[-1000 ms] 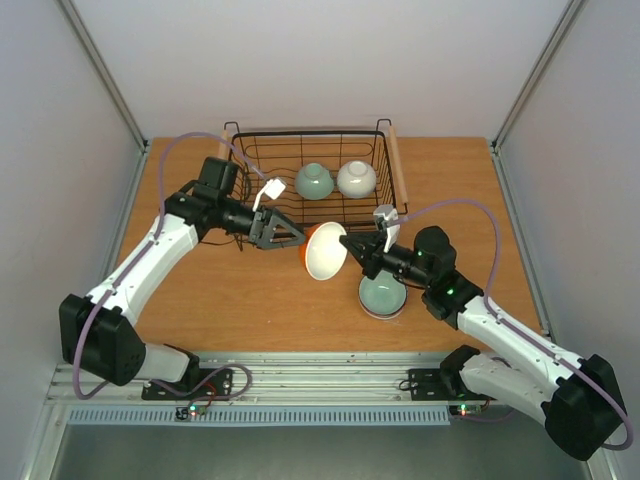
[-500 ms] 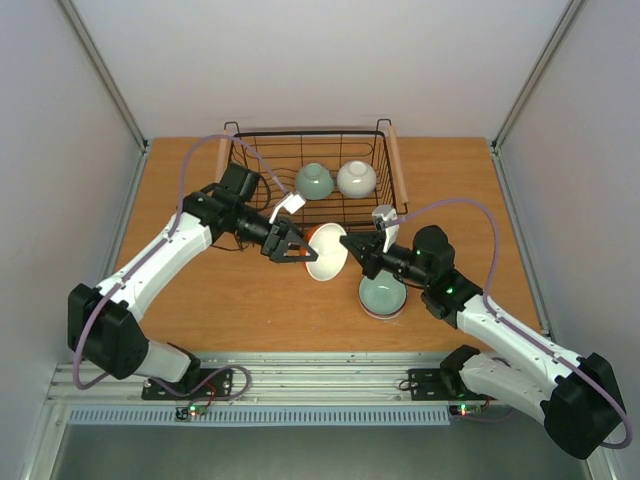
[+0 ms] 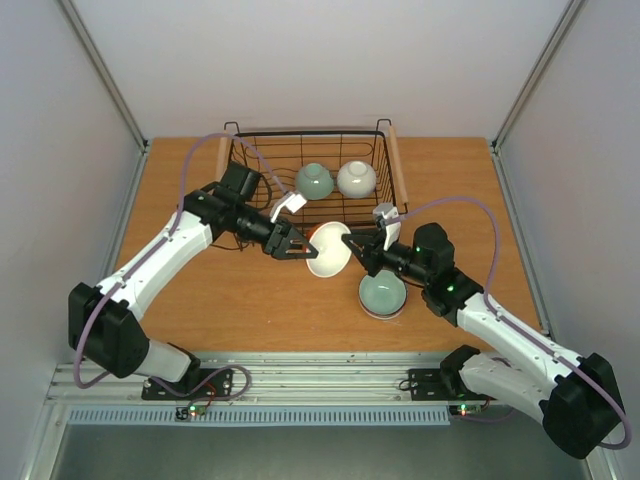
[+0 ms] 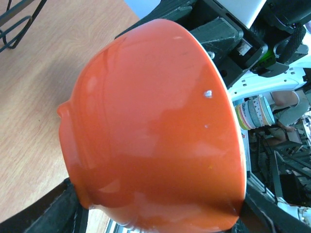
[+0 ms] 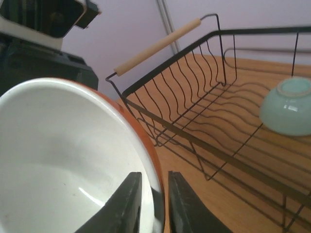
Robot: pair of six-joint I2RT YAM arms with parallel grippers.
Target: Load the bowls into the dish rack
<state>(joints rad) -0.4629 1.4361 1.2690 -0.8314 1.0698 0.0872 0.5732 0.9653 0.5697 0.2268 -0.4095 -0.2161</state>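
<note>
The orange bowl [image 3: 328,252], white inside, hangs on its side just in front of the dish rack [image 3: 392,175]. My left gripper [image 3: 300,246] is shut on it, one finger pressed against its foot, the other across its rim at the open white side. My right gripper [image 3: 350,243] straddles the bowl's rim [image 5: 150,160]. Its fingers stand slightly apart, and a thin gap shows beside the rim. A mint bowl [image 3: 314,181] and a white bowl [image 3: 356,178] sit upside down in the rack. Another mint bowl [image 3: 383,294] tops a stack under my right arm.
The rack's black wire wall [image 5: 194,92] and wooden handle [image 5: 158,46] rise just beyond the orange bowl. The mint bowl [image 5: 286,112] lies inside at the right. Both arms meet in front of the rack. Bare wood table [image 3: 250,300] lies to the near left.
My left gripper moved in from the left and closed around the orange bowl. My right gripper's fingers loosened slightly on the rim. The bowl barely moved.
</note>
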